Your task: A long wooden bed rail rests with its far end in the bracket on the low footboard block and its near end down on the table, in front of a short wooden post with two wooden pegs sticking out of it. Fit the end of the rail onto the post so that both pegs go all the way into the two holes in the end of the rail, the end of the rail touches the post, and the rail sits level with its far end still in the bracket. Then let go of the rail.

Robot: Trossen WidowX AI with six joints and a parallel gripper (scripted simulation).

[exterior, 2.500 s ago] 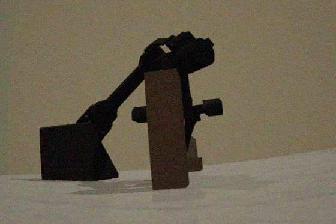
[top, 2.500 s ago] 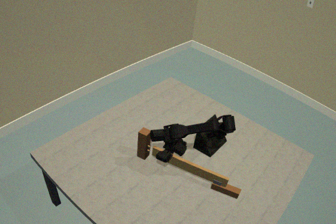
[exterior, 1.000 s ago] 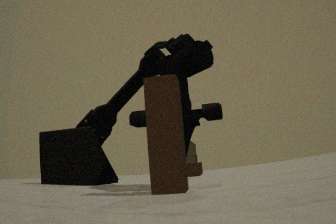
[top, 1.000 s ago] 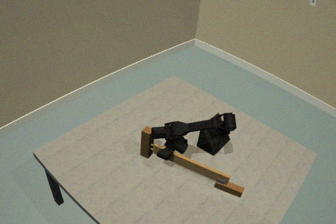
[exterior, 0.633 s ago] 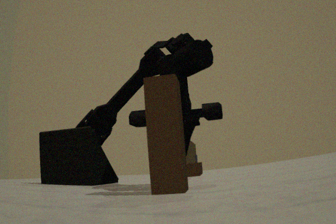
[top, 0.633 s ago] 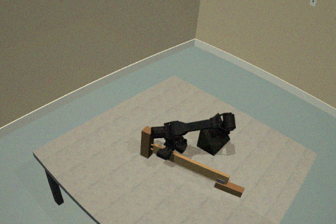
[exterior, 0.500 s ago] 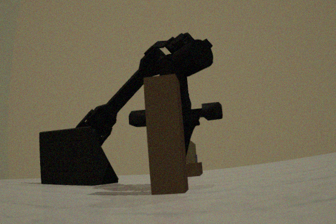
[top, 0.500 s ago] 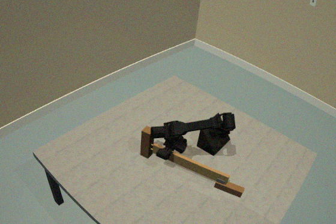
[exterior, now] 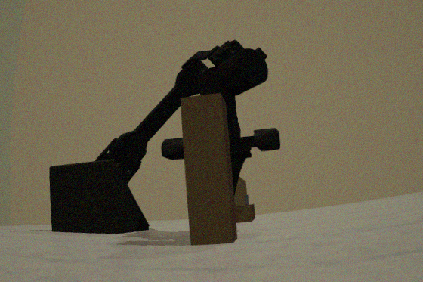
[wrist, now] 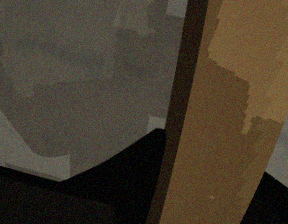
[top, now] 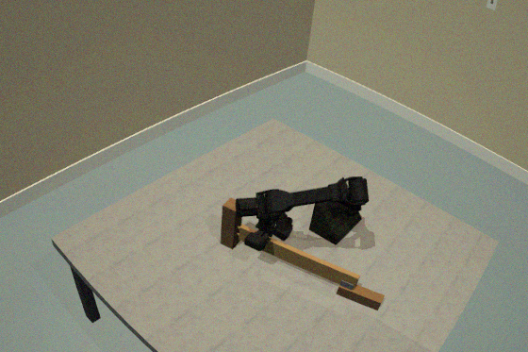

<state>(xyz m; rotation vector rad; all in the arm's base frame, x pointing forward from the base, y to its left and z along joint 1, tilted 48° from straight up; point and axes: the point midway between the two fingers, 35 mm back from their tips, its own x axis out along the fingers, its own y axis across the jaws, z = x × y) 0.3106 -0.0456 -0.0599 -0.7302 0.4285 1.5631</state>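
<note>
The wooden rail point(top: 313, 262) point(wrist: 210, 100) runs from the low footboard block point(top: 365, 297) point(exterior: 245, 213) to the short post point(top: 229, 226) point(exterior: 208, 172). Its far end sits in the bracket point(top: 348, 284). Its near end is raised off the table, close in front of the post. A trace of peg seems to show between them in the top view; how deep the pegs are, and whether the end touches, cannot be told. My gripper point(top: 265, 239) point(wrist: 185, 143) is shut on the rail near its post end. The post hides the near end in the exterior view.
The arm's dark base point(top: 335, 222) point(exterior: 91, 199) stands on the table point(top: 165, 239) beside the rail. The forearm reaches over toward the post, and the wrist housing is close beside and above the post's top. The table's edge point(top: 101, 296) is beyond the post.
</note>
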